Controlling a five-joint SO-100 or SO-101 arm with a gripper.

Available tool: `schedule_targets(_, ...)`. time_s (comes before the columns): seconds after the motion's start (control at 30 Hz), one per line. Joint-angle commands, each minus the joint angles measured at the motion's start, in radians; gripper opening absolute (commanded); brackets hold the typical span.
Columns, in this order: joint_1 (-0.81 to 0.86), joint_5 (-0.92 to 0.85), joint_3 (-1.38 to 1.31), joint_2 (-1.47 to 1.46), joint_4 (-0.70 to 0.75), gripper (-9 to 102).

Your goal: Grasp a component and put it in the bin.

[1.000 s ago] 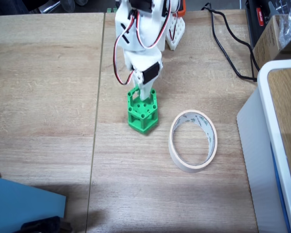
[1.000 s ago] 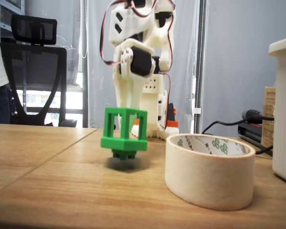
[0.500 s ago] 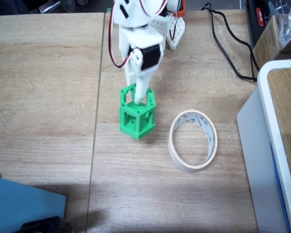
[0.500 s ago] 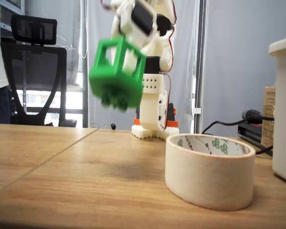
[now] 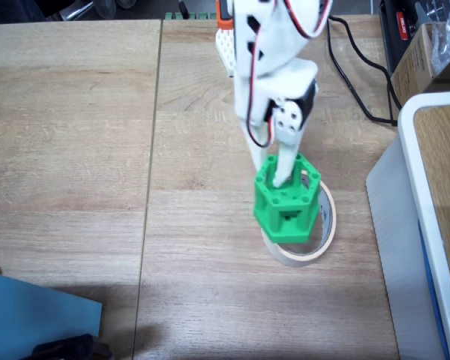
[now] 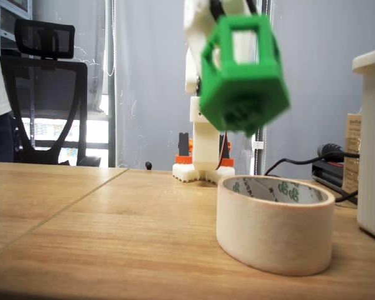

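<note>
Gripping the green component (image 5: 286, 201), the fingers (image 5: 279, 174) hold it above the tape-roll bin (image 6: 274, 232).

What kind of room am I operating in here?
Probably an office or hobby lab: a wooden desk, an office chair behind it, and power cables beside a 3D-printed arm's tool.

the green component (image 6: 242, 78) hangs in the air, blurred, above the tape-roll bin (image 6: 274, 224). the bin rests on the wooden tabletop (image 6: 100, 237).
</note>
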Motion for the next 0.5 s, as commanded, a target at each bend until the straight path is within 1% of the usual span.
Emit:
schedule_targets(0.0, -0.041, 0.014, -0.081, -0.029, -0.008, 0)
schedule_targets(0.47, -0.055, 0.012, -0.097, -0.195, -0.008, 0)
